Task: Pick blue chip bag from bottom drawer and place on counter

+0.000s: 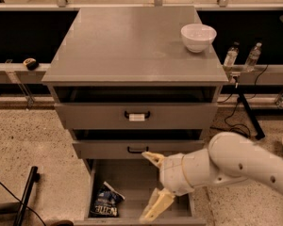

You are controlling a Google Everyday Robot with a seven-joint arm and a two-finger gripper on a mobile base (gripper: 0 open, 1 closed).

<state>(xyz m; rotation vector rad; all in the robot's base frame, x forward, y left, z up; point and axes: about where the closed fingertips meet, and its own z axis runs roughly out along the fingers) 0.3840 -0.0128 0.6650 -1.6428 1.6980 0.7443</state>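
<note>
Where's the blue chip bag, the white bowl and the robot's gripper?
blue chip bag [106, 202]: camera view, middle of its front.
white bowl [198, 36]: camera view, its outer side.
gripper [144, 186]: camera view, between its open fingers [156, 206], over the bottom drawer [127, 177].

Speckled terrazzo floor; dark recess in bg w/ 2 water bottles.

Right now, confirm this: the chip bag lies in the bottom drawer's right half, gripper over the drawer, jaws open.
Wrong side: the camera view shows the bag in the drawer's left half. The gripper is over the drawer, jaws open.
</note>
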